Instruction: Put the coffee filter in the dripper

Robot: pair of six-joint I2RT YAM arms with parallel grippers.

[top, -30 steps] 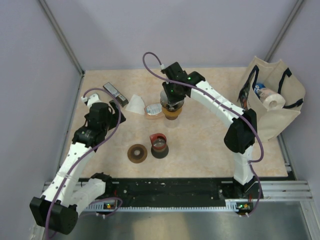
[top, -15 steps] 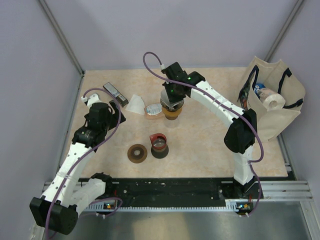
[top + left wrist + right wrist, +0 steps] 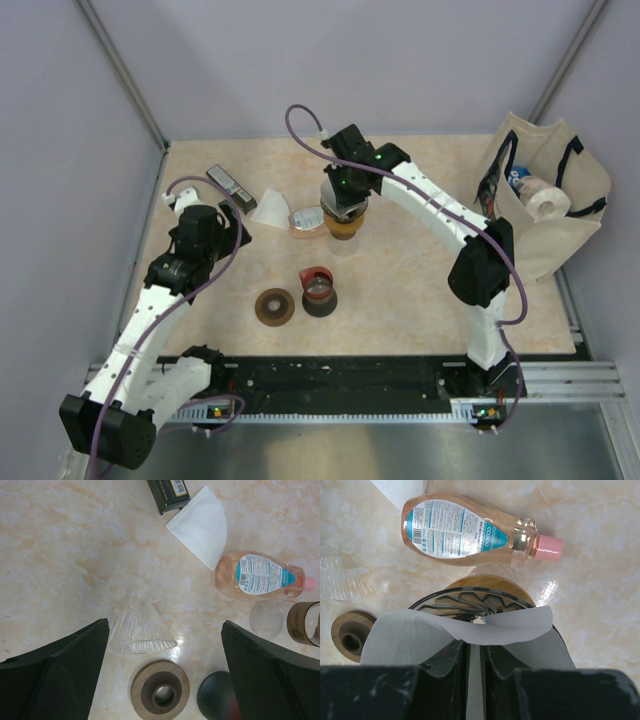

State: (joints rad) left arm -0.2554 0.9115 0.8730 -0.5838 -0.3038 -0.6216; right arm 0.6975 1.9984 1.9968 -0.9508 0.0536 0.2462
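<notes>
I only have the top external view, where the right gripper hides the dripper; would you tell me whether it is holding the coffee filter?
Observer: Yes. The right wrist view shows the right gripper pinching a white coffee filter.
Operator: Thank you. Is the filter over the dripper?
Observer: It hangs at the near rim of the ribbed glass dripper. I cannot tell whether it is seated.
Operator: And what is the left gripper doing?
Observer: The left wrist view shows the left gripper wide open and holding nothing. A clear glass cone lies on its side on the table below it.
</notes>
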